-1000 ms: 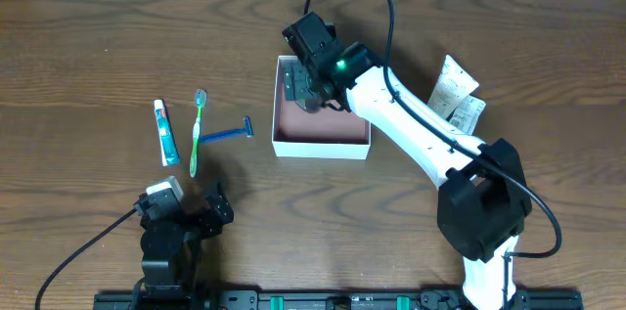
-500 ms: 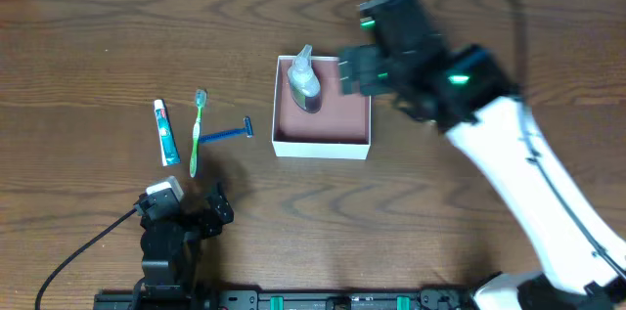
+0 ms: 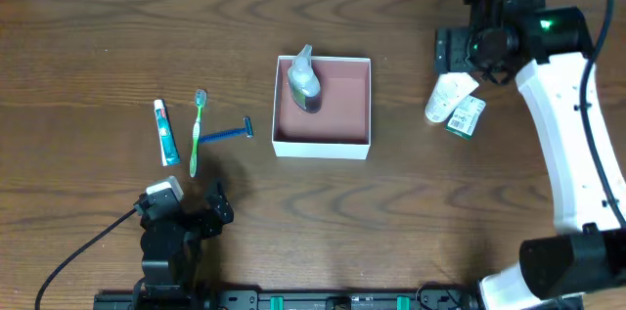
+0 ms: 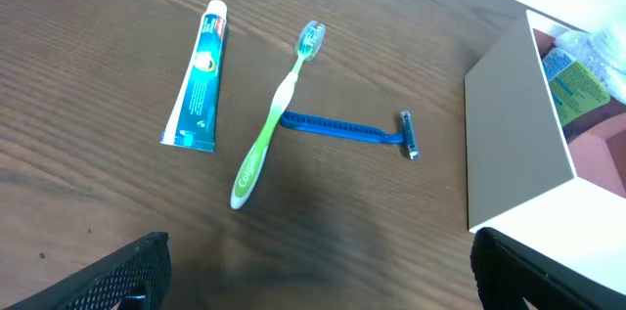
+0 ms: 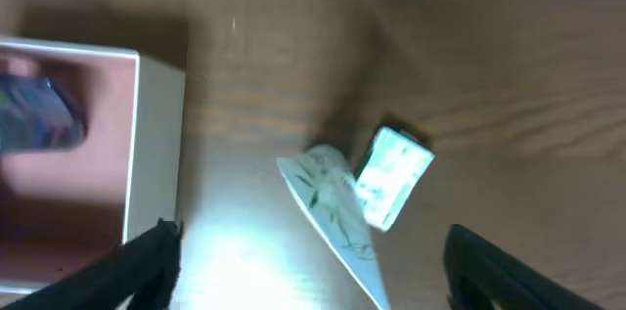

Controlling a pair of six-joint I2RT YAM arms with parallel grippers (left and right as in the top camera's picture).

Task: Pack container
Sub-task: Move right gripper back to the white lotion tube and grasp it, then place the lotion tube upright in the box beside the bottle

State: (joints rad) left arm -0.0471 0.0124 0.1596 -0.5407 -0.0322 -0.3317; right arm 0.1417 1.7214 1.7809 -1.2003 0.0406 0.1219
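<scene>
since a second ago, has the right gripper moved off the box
Yes. The right gripper went right, from over the container's far left corner to above the white sachet.

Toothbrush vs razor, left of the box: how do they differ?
The toothbrush is green and white; the razor is blue. The toothbrush is longer than the razor. The razor lies crosswise to the toothbrush, handle end at its shaft. Both lie flat on the table, outside the container.
</scene>
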